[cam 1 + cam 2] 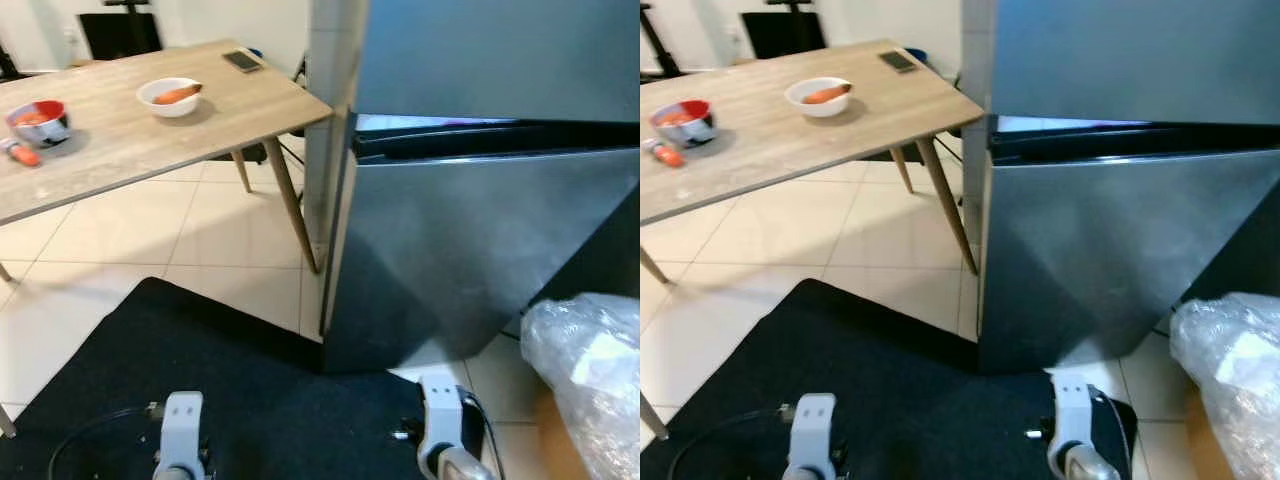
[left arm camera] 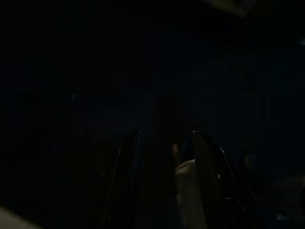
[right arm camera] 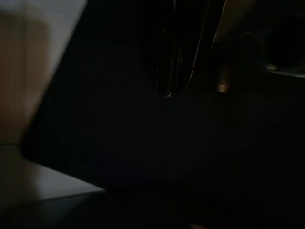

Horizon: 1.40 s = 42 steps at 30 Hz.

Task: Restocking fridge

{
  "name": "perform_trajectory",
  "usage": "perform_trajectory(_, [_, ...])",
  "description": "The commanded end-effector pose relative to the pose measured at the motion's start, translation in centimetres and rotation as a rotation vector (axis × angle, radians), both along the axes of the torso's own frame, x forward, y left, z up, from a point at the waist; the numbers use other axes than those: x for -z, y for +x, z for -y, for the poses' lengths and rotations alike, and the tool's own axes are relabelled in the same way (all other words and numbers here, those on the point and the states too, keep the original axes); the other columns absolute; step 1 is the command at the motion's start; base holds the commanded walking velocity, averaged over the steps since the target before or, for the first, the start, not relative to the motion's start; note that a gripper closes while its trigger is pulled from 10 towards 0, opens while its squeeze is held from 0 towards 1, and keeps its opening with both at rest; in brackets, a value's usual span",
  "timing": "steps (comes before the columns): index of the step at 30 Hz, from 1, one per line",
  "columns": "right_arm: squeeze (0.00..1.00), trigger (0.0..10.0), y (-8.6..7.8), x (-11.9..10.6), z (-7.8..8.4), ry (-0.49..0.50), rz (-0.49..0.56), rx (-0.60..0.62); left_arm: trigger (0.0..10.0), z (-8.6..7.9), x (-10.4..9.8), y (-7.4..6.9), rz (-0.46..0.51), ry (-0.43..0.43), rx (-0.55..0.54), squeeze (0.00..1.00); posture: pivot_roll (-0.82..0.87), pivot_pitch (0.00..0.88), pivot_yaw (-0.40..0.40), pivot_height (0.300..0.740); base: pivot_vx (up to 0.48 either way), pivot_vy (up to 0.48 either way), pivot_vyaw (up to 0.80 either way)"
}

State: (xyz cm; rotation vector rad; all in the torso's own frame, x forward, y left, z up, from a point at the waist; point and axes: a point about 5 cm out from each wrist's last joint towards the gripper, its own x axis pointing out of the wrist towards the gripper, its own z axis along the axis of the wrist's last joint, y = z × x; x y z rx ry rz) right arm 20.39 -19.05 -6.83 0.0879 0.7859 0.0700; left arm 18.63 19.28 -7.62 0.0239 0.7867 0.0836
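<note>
Both arms of the robot hang low over a black mat [image 1: 220, 370] on the tiled floor [image 1: 120, 240], in front of a steel fridge [image 1: 480, 230]. In the dark left wrist view, the left gripper [image 2: 164, 181] has its two black fingers held apart with a clear gap between them; a pale, blurred shape sits in that gap, too dim to tell what it is or whether the fingers touch it. In the right wrist view, the right gripper [image 3: 178, 52] shows its fingers drawn close together, tips nearly meeting, with nothing visibly between them, above the dark mat.

The fridge stands just beyond the mat's far edge, to the robot's front right, well apart from both grippers. A bright slit shows between its upper and lower sections, so a door looks slightly ajar.

To the robot's left stands a wooden table [image 1: 110, 150]. A white bowl [image 1: 168, 97] holding something orange sits near its far edge, and a phone [image 1: 242, 61] lies by the far right corner. A red-and-blue bowl [image 1: 40, 120] rests toward the left edge, with a small orange item [image 1: 20, 152] just beside it. A crumpled clear plastic bag [image 1: 585, 370] sits on a cardboard box right of the fridge.
</note>
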Motion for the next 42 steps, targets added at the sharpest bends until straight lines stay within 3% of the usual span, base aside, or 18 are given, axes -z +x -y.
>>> perform_trajectory(1, [0.0,10.0,0.1,0.1,-0.8,0.01,-0.006,-0.013,10.0,-0.4,0.3,-0.7,-0.029,0.01,-0.003,0.0,-0.07,0.105,-0.015,0.738,0.0,0.0,0.0])
perform_trajectory(22, [0.0,10.0,0.1,0.0,-0.5,-0.004,-0.003,-0.004,10.0,-0.2,-0.2,-0.1,0.033,-0.006,0.012,0.0,-0.07,0.098,-0.011,0.738,0.071,0.0,0.0])
perform_trajectory(42, [0.0,10.0,-0.1,0.1,-0.4,-0.011,-0.003,0.0,10.0,0.5,-0.5,0.5,0.056,-0.002,0.065,0.0,-0.08,0.08,-0.003,0.738,0.252,0.0,0.0])
